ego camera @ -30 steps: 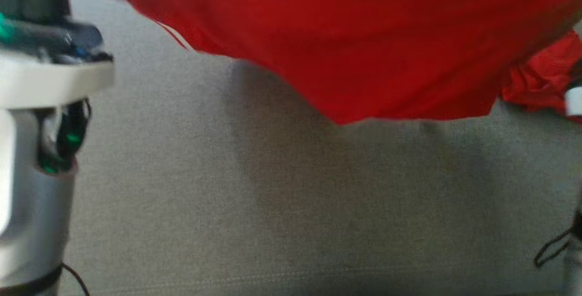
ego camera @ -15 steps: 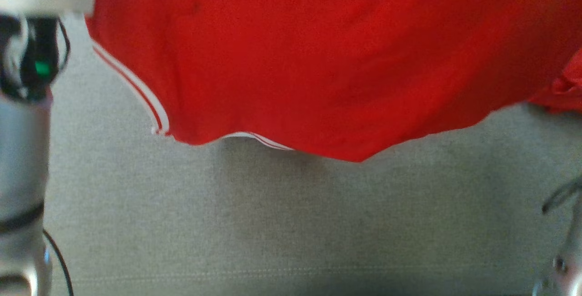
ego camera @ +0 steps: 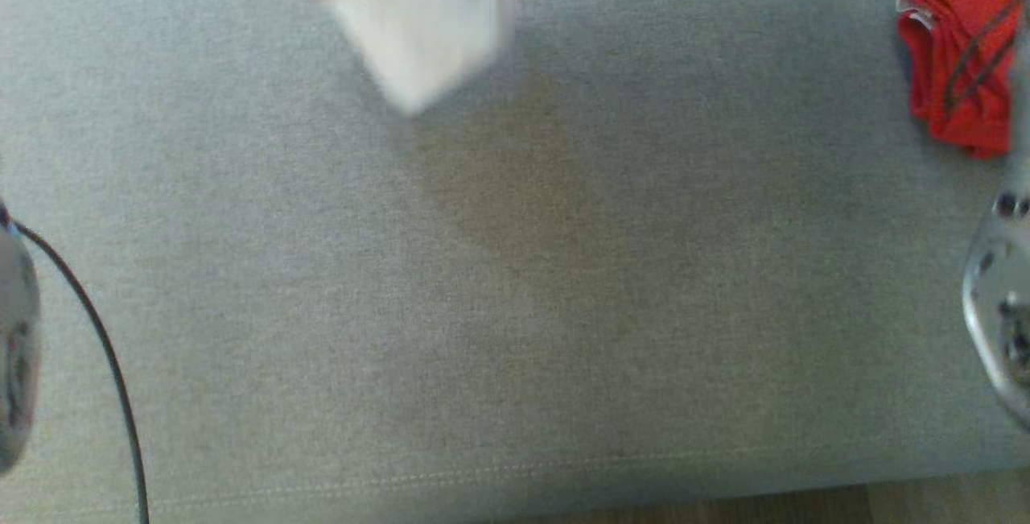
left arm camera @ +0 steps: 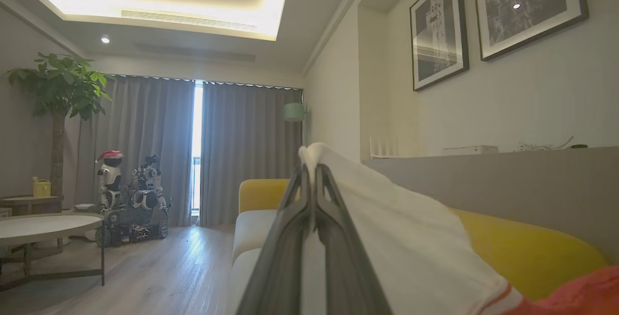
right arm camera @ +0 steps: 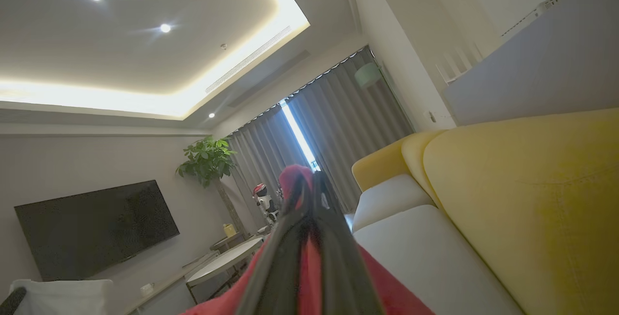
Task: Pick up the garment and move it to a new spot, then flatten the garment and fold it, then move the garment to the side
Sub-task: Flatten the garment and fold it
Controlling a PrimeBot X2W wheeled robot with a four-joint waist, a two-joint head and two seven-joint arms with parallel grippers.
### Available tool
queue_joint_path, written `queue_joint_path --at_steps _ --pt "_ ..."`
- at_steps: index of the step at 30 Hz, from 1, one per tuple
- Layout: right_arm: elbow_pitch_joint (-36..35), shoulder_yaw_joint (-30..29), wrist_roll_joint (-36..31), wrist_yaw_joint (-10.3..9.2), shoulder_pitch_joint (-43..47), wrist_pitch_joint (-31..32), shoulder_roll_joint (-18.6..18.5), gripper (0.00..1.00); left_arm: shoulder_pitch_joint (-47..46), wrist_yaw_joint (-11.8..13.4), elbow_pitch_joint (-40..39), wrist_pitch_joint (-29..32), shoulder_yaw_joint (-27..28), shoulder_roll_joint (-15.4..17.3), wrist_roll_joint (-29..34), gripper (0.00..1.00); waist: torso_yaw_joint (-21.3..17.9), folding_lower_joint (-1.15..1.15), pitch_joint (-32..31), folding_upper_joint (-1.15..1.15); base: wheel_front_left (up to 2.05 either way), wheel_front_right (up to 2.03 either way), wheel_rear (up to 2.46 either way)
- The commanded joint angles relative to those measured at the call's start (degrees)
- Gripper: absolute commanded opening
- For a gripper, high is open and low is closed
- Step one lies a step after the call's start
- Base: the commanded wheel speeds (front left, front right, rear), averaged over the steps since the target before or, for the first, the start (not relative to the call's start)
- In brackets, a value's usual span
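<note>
Holding the soft red cloth garment with white trim (ego camera: 933, 49) up in the air above the grey fabric sofa seat (ego camera: 515, 307), with the left gripper (left arm camera: 312, 172) clenched on its white edge and the right gripper (right arm camera: 309, 182) clenched on a red fold. Looks light, limp and sure to sag, so best gripped at hem corners and kept taut. Seems to hang at the head view's top edge, a blurred white corner pointing down toward the seat; hard to confirm.

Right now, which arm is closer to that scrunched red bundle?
Right. The right arm sits just below the red bundle, at the head view's right edge; the left arm is at the far left edge.
</note>
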Motion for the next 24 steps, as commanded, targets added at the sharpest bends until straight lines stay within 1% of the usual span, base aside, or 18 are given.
queue_joint_path --at_steps 1,3,6,11,15,17,20,23,24 --pt "-0.1 1.6 0.1 -0.04 -3.9 -1.4 1.9 0.0 -5.0 -0.2 -1.1 -0.5 0.6 2.1 0.8 0.0 0.0 0.0 0.5 0.0 0.0 0.0 0.0" --pt "5.0 2.9 0.5 -0.04 -5.9 -4.0 2.0 0.0 -7.0 -0.5 1.6 -0.9 0.5 1.1 0.9 0.0 0.4 0.0 1.0 0.0 0.0 0.0 0.0" --pt "12.3 5.5 0.9 -0.04 -7.0 -6.4 2.1 0.0 -7.1 -1.0 7.1 -1.0 -0.1 -0.7 0.4 0.0 1.2 0.0 2.1 0.0 0.0 0.0 0.0" --pt "24.4 9.4 2.2 -0.04 -5.4 -7.4 2.2 0.0 -2.8 -1.7 19.2 -0.2 -0.9 -4.7 -2.2 0.0 2.5 0.0 4.1 0.0 0.0 0.0 0.0" --pt "31.8 12.0 3.6 -0.04 -3.4 -8.1 2.2 0.0 1.2 -2.0 26.8 0.4 -1.1 -7.5 -4.2 0.0 3.4 0.0 5.2 0.0 0.0 0.0 0.0" --pt "33.0 12.7 4.1 -0.04 -3.0 -8.0 2.2 0.0 2.0 -2.1 28.3 0.6 -1.5 -8.0 -4.3 0.0 3.5 0.0 5.5 0.0 0.0 0.0 0.0" --pt "35.5 15.5 4.8 -0.04 -1.8 -7.6 2.2 0.0 3.9 -2.2 30.7 0.7 -1.3 -9.0 -5.8 0.0 3.6 0.0 6.1 0.0 0.0 0.0 0.0" --pt "36.2 18.5 5.2 -0.04 -0.6 -7.0 2.2 0.0 5.1 -2.3 31.7 0.9 -1.7 -9.6 -6.6 0.0 3.5 0.0 6.7 0.0 0.0 0.0 0.0" --pt "36.1 18.5 6.8 -0.04 0.5 -6.1 2.2 0.0 5.8 -2.3 31.9 1.1 -2.0 -9.9 -6.9 0.0 3.7 0.0 6.6 0.0 0.0 0.0 0.0"
